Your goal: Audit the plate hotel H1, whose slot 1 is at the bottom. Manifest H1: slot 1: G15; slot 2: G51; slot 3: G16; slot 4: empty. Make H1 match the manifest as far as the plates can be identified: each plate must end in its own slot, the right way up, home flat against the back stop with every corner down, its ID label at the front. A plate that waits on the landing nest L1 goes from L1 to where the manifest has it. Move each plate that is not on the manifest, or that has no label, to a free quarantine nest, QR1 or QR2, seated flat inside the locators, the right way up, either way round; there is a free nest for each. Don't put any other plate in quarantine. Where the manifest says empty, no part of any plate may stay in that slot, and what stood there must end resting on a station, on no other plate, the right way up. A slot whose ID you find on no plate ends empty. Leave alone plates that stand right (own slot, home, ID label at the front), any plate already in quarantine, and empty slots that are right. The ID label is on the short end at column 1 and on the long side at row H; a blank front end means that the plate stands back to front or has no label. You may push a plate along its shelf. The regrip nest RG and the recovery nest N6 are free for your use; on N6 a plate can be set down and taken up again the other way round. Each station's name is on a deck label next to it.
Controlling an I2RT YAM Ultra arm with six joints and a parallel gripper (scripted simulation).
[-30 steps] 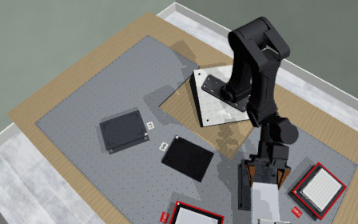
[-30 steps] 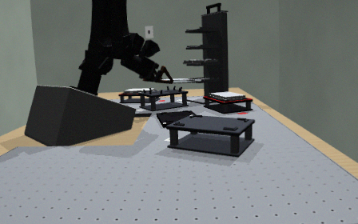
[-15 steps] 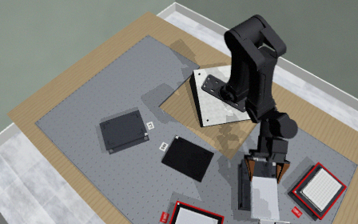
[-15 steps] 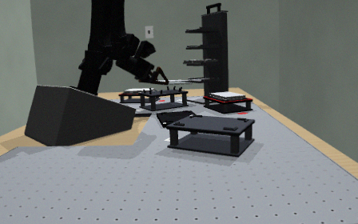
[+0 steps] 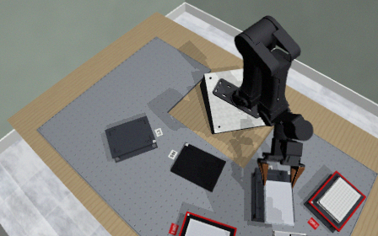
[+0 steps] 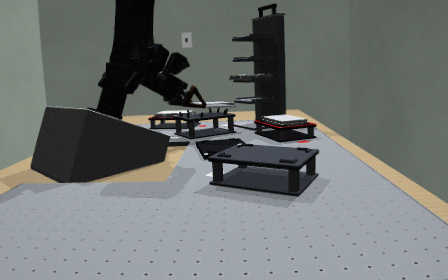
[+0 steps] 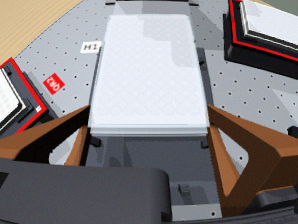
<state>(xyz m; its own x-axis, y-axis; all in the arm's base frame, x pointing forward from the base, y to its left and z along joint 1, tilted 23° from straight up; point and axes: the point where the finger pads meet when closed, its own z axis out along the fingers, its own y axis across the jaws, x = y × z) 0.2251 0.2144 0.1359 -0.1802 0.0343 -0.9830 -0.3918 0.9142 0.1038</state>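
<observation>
A white plate (image 5: 278, 202) (image 6: 220, 104) (image 7: 149, 70) hangs level in the air in front of the plate hotel H1 (image 6: 272, 60), at about the height of the lowest shelf. It is clear of the shelves. My gripper (image 5: 279, 183) (image 6: 197, 102) (image 7: 148, 112) is shut on the plate's near end, with the brown fingers spread wide on its two long sides. No label shows on the plate's top or near edge. The second hotel shelf from the bottom holds a plate and the other three look bare in the exterior view. A dark nest (image 6: 205, 121) (image 7: 153, 163) stands right under the held plate.
Two red-rimmed nests each hold a white plate, one to the right (image 5: 337, 200) (image 6: 285, 120) (image 7: 266, 23) and one to the left (image 5: 207, 227) (image 7: 13, 96). A dark raised nest (image 5: 131, 136) (image 6: 265, 160) and a black tilted pad (image 5: 197, 166) (image 6: 220, 145) stand further off.
</observation>
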